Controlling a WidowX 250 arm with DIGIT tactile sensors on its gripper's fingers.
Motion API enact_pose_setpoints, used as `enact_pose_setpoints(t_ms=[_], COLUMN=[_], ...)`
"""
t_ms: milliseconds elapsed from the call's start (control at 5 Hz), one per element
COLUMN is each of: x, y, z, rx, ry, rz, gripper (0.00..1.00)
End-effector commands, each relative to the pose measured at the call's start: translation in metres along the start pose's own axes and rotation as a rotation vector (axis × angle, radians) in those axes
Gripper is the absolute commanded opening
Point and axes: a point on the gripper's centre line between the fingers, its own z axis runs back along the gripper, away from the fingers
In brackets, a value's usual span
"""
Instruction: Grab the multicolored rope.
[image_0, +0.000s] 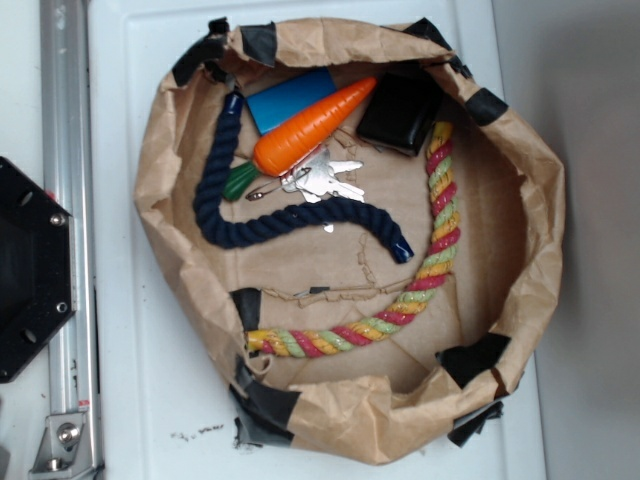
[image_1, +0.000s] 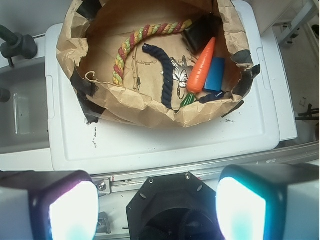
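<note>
A brown paper bag (image_0: 170, 170) on the white surface (image_0: 130, 400) holds the multicolored rope (image_0: 437, 255) curving along its right and lower sides, beside a navy rope (image_0: 215, 195), toy carrot (image_0: 310, 125), keys (image_0: 325, 178), blue block (image_0: 285, 97) and black box (image_0: 400, 112).

Rope: you have the multicolored rope (image_0: 437, 250) (image_1: 131, 42), thick and twisted, in pink-red, yellow and light green.
Pose: lying slack, in one long curve.
Place: exterior view, from right of centre down to lower centre.

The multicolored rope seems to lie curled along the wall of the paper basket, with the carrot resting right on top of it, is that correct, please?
Not quite: the carrot rests apart from the multicolored rope, beside the keys and blue block. The rope does curl along the paper basket wall, as the exterior view shows.
</note>
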Motion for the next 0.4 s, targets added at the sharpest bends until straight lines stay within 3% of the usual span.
enact_pose_setpoints(t_ms=[0,200], x=[0.0,0.044], y=[0.0,-0.001], z=[0.0,-0.038], rx=[0.0,-0.034], ry=[0.0,-0.065], rz=[0.0,0.118], gripper=[1.0,1.0])
